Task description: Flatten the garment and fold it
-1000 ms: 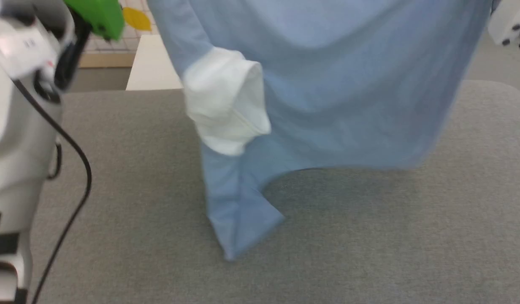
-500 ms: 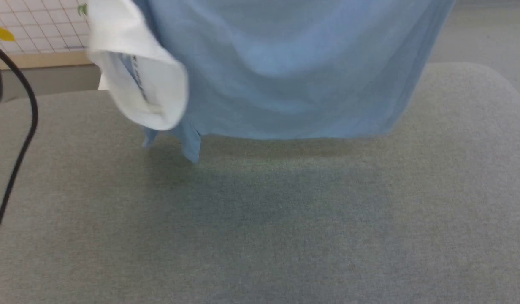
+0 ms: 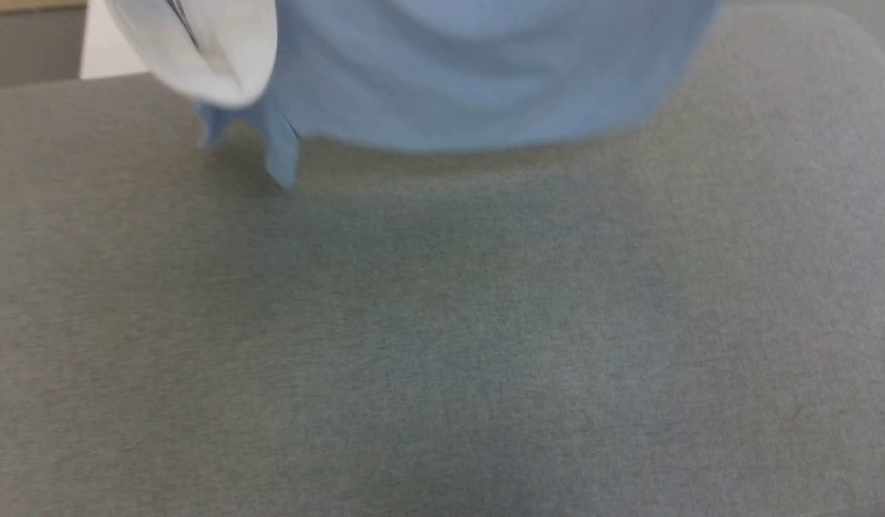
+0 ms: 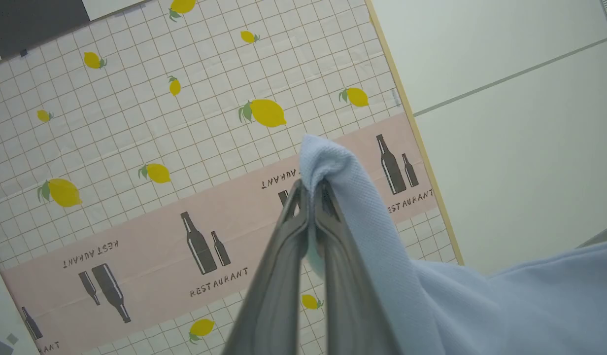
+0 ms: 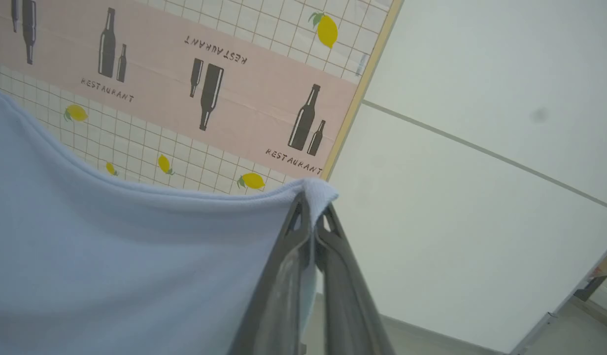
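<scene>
Grey tabletop [image 3: 442, 345] lies under hanging garment [image 3: 471, 72].

Head cam's smeary for me, soft shadow under the garment [image 3: 471, 72] — my 2 wrist views look crisp, evenly lit.

Garment: light blue polo shirt of soft cloth [image 3: 471, 72], hanging across the top of my view, its lower edge blurred.
Trim: rounded white cloth fold [image 3: 205, 50] at the shirt's upper left.
Lowest point: pointed blue flap [image 3: 281, 154]; whether it touches the table I cannot tell.
Surface: grey felt-like tabletop [image 3: 442, 345], softly shadowed under the shirt.
Beyond: white block [image 3: 105, 57], far left.
</scene>
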Controlling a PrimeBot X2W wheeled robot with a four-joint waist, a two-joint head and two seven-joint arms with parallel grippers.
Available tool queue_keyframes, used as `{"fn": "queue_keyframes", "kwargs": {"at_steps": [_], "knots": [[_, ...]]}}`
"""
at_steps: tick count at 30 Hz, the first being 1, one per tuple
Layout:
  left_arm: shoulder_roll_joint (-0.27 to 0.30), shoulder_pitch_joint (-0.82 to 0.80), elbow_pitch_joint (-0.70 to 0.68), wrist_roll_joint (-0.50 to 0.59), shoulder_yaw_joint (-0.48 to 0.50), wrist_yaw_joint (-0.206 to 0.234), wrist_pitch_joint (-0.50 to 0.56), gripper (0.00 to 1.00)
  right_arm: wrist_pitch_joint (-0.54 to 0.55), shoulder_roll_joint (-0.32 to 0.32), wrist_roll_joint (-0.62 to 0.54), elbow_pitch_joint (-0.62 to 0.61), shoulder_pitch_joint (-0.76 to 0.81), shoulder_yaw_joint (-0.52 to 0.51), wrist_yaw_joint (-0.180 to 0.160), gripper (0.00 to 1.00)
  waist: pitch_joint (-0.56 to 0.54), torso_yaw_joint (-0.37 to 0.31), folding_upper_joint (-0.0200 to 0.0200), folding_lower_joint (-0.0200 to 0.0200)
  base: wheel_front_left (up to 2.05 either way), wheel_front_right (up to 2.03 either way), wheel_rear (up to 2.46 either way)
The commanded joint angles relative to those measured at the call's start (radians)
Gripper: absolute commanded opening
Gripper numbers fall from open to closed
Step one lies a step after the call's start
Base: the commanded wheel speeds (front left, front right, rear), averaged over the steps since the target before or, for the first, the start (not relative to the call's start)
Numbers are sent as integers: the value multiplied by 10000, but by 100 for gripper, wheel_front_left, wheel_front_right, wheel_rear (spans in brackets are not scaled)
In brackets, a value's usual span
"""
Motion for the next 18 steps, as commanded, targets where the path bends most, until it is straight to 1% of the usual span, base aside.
{"fn": "queue_keyframes", "kwargs": {"at_steps": [1,4,7,10,13,18], "knots": [[-41,-515,126,206,-44,62,-184,0,-267,96,-139,190,-386,36,-15,0,803,-482,-1,-1,0,0,0],[-188,-1323,535,469,-125,106,-515,0,-763,265,-332,709,-1038,88,-15,0,1254,-503,-1,-1,0,0,0],[-335,-1886,796,654,-231,113,-800,0,-1168,211,-550,1094,-1576,249,-15,0,1699,-411,-1,-1,0,0,0],[-437,-2127,986,735,-356,-13,-1237,0,-1620,103,-676,1419,-1974,354,-15,0,2136,-279,-1,-1,0,0,0],[-422,-2021,1191,804,-486,-112,-1798,0,-2161,-34,-812,1773,-2119,532,-15,0,2550,-142,-1,-1,0,0,0],[-454,-1379,1573,618,-605,-272,-2530,0,-2994,-358,-942,2327,-1910,1088,-15,0,3032,159,-1,-1,0,0,0]]}}
